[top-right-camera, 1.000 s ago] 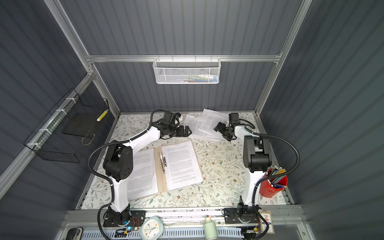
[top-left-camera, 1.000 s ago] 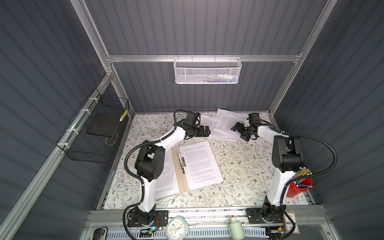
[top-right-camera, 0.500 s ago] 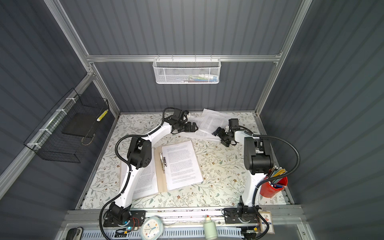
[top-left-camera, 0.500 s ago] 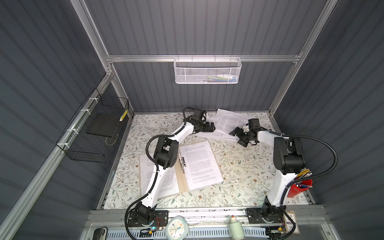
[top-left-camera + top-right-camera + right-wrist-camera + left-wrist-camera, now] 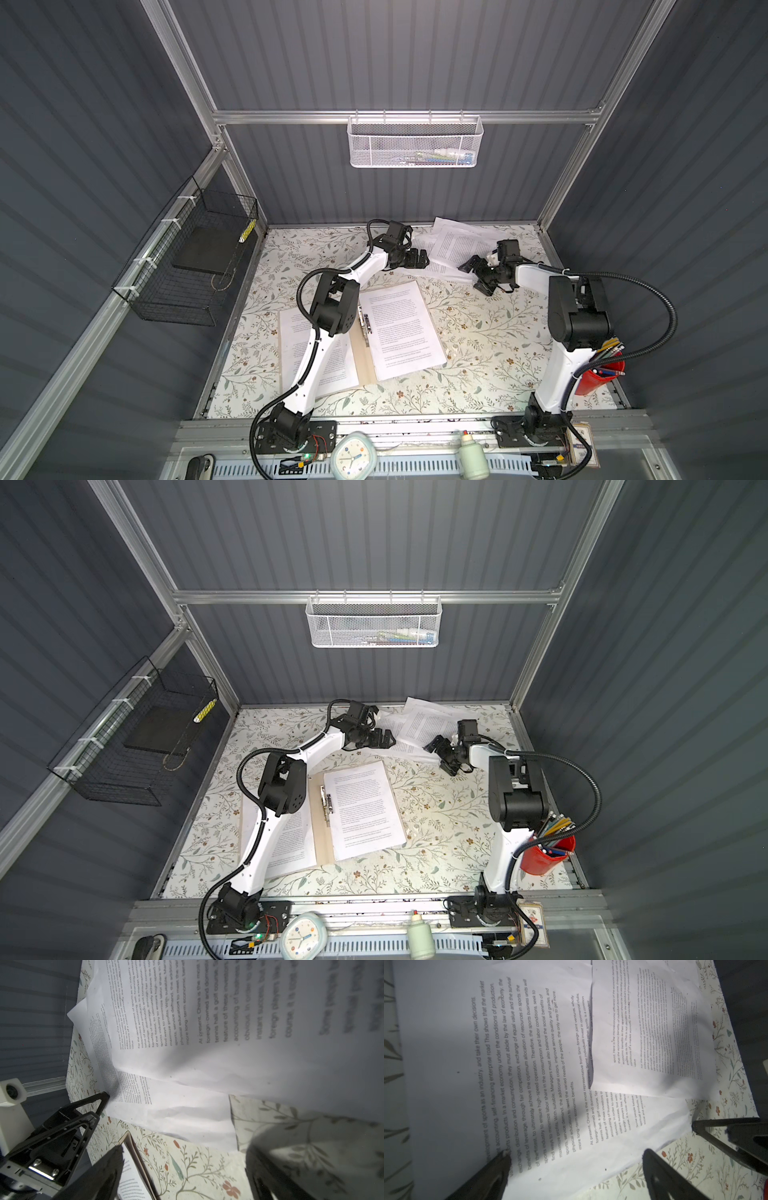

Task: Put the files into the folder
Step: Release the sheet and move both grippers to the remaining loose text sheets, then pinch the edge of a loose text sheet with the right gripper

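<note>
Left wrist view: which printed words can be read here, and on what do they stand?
"of sports as an industry, and take their own decisions." on the nearer sheet.
"In a market economy under the conditions of production" on the same sheet.
"At present, China is the most representative from Sino-foreign joint ventures" on the same sheet.
The overlapping sheet: print mostly too small to read.

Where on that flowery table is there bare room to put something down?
Widest bare patch: between the open folder and the right arm. Also the front strip, and the back corner beside the left arm. Crowded at the back middle: loose sheets, left hand and right hand.
</note>
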Controlling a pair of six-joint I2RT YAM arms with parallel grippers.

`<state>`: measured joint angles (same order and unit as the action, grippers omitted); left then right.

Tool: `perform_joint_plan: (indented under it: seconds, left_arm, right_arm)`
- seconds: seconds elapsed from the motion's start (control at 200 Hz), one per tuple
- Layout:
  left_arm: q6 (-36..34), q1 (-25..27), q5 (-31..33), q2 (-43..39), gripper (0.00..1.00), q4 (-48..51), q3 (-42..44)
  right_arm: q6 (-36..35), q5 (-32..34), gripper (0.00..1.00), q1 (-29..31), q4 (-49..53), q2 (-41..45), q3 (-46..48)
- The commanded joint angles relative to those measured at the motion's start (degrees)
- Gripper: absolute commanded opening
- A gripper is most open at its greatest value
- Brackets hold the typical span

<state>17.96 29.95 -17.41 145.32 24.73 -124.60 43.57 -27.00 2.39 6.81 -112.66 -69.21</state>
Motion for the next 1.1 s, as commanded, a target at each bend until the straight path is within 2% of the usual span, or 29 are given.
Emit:
perform_joint_plan:
  seconds: [0.0, 0.31, 0.48, 0.645, 0.96, 1.095]
  left_arm:
    - [-1.02, -0.08, -1.09, 1.08, 1.0, 2.51, 3.38]
    - [0.65, 2.1, -2.82, -1.56, 1.0, 0.9, 9.83]
    - [2.34, 3.4, -2.43, -2.17, 1.0, 0.49, 10.6]
    - [3.9, 4.1, -2.12, -2.41, 1.0, 0.3, 10.43]
    - [5.33, 4.23, -2.87, -3.08, 1.0, -0.65, 11.8]
    - [5.19, 4.23, -3.15, -3.22, 1.0, -0.56, 12.03]
  right_arm:
    - [2.38, -0.03, 0.93, 0.17, 0.2, -1.32, 1.04]
    - [8.01, -0.86, 0.91, 1.42, -4.61, -3.44, 1.21]
    - [9.8, -0.54, 0.91, 2.77, -6.13, -3.72, 0.98]
    - [15.17, 0.52, 0.89, 4.07, -12.08, -2.72, 3.72]
    - [23.81, 7.14, 0.77, 6.95, -23.99, -2.29, 7.83]
    - [25.38, 11.32, 0.76, 8.27, -25.6, -3.61, 6.82]
